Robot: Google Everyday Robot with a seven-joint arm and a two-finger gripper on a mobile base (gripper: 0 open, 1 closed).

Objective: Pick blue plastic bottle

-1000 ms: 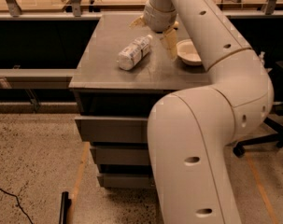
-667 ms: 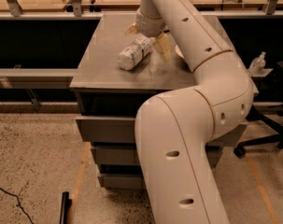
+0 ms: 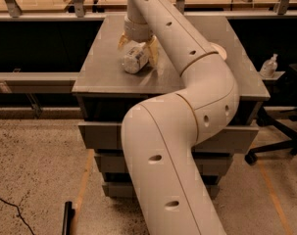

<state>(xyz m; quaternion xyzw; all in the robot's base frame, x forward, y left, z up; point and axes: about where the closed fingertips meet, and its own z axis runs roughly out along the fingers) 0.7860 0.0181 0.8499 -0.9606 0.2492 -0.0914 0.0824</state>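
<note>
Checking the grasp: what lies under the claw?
The blue plastic bottle, on its side on the table, with the claw over it. Its far end is covered by the claw.

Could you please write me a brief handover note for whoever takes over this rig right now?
Gripper: open, lowered over the left part of the grey table, with its fingers on either side of the blue plastic bottle.
Bottle: lying on its side on the table, not lifted.
Done: gripper placed around the bottle.
Left: close the fingers and lift the bottle.
Nearby: a bowl mostly hidden behind the arm, and a small pump bottle at far right, which is not the target.
</note>
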